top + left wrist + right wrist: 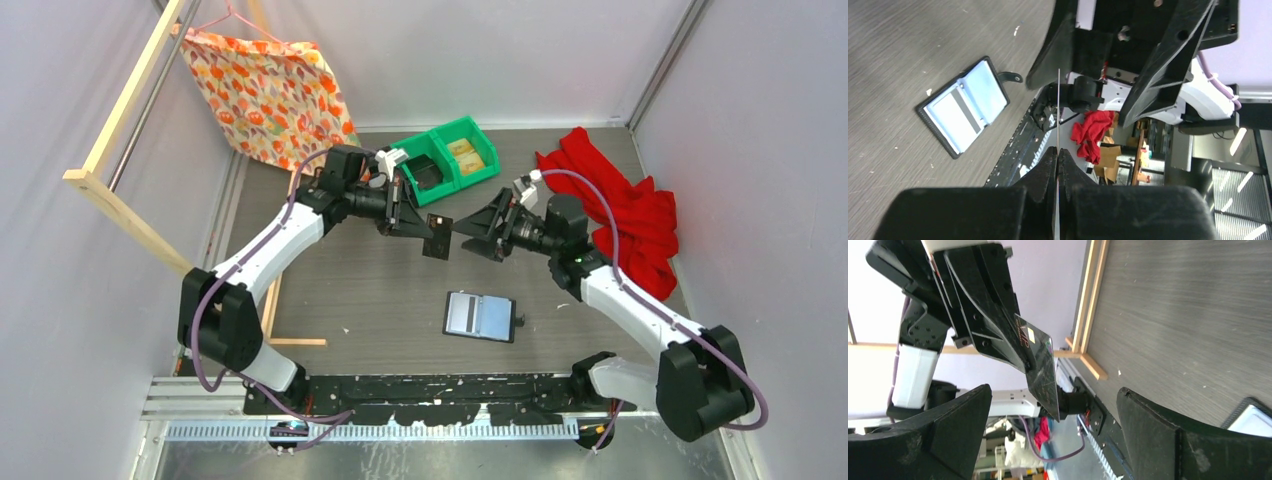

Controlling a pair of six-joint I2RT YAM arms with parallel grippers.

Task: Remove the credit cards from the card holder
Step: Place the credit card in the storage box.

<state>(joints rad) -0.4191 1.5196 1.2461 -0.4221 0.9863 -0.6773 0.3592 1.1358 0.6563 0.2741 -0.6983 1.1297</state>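
The black card holder (480, 317) lies open and flat on the table between the arms, also in the left wrist view (963, 112). A pale credit card with a grey stripe (954, 116) sits in one sleeve. My left gripper (425, 228) is shut on a dark credit card (437, 238), held in the air above the table. That card shows edge-on as a thin line (1058, 100) rising from the pinched fingertips (1057, 150). My right gripper (465, 238) faces it, open wide, its fingers either side of the card's free end (1040, 365) without touching it.
Two green bins (447, 160) stand at the back, one holding a black object. A red cloth (620, 200) lies at the back right. A patterned fabric bag (270, 90) hangs at the back left by a wooden frame (110, 190).
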